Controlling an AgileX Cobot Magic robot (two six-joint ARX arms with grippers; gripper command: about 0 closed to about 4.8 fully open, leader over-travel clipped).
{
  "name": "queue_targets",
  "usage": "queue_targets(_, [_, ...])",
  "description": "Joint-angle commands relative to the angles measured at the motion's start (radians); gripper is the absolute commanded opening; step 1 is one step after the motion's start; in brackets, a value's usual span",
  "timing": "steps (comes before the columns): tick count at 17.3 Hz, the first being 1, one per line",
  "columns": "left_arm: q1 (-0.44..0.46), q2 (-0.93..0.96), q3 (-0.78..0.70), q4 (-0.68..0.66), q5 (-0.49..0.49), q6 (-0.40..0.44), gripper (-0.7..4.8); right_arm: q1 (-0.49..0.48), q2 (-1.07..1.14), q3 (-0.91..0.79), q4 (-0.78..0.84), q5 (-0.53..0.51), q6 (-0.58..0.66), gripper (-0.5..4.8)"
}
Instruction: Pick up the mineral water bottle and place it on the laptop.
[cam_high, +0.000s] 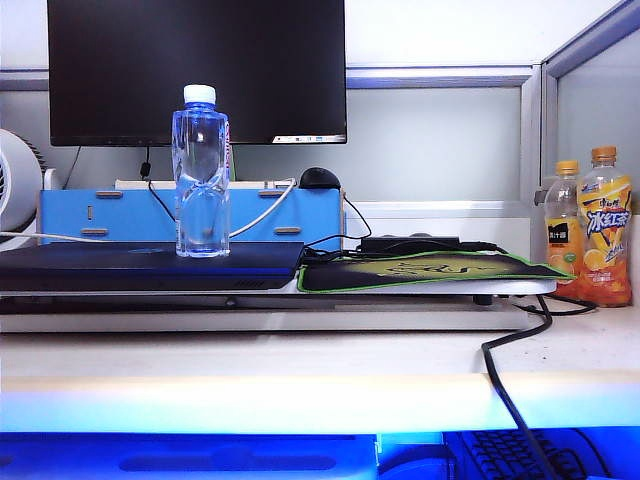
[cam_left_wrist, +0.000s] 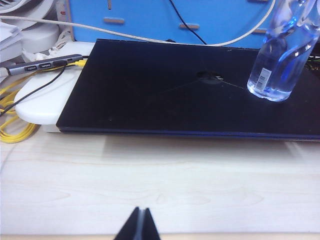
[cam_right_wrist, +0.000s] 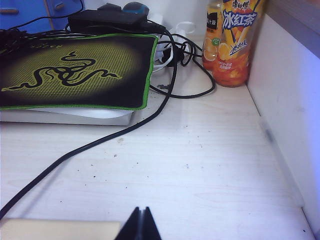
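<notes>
Desk (cam_left_wrist: 150, 175): mineral water bottle (cam_high: 201, 175) upright on laptop (cam_high: 140, 265), monitor (cam_high: 195, 70) behind

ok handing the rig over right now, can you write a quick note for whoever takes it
Left gripper: shut, empty, low over the bare desk in front of the laptop.
Right gripper: shut, empty, over the desk near the mouse mat and black cable.
Mineral water bottle: upright on the laptop lid, towards its right end, nothing touching it.
Done: bottle is on the laptop.
Left: nothing visible; both arms are clear of it.
</notes>
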Motion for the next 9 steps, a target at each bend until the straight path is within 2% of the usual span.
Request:
queue_targets(1, [0.0,-0.002,0.002,0.008,0.003,0.001,-0.02,0.0,0.0,-0.002,0.004,0.004,0.017,-0.01])
queue_targets(9, [0.0,-0.002,0.002,0.008,0.003,0.001,-0.02,0.0,0.0,-0.002,0.005,0.005,0.017,0.0])
